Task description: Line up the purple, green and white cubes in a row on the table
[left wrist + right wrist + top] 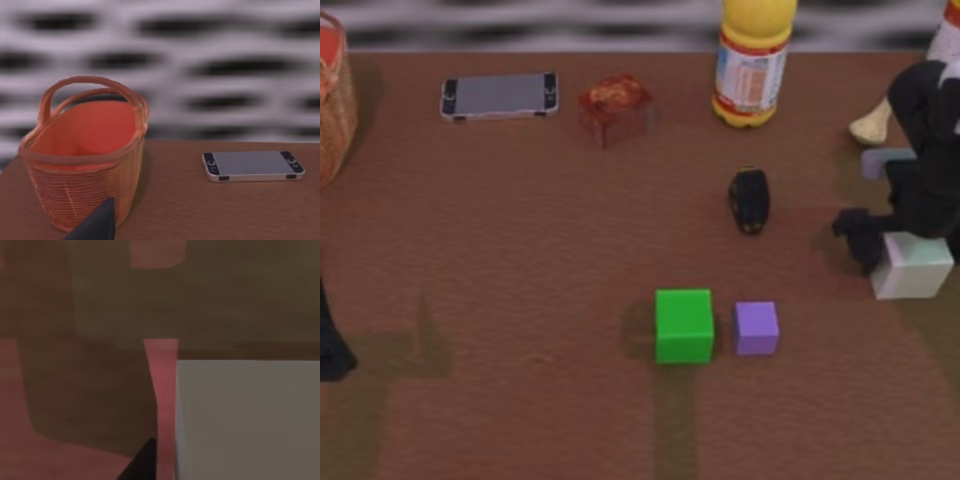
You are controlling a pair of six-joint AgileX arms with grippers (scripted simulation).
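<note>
The green cube [684,325] and the smaller purple cube [757,328] stand side by side near the middle of the table [520,300], a narrow gap between them. Farther right sits the larger white cube [916,272], a little behind their line. My right gripper [905,255] is down over it and open. One dark finger [860,238] stands at the cube's left side. In the right wrist view that fingertip [145,460] is apart from the white cube [250,420] by a strip of table. My left gripper [330,350] is parked at the left edge, open and holding nothing.
At the back stand an orange basket [330,100], a phone [500,96], a reddish translucent block [614,107] and a yellow bottle [752,60]. A black mouse-like object [750,200] lies behind the purple cube. The left wrist view shows the basket [85,155] and phone [252,165].
</note>
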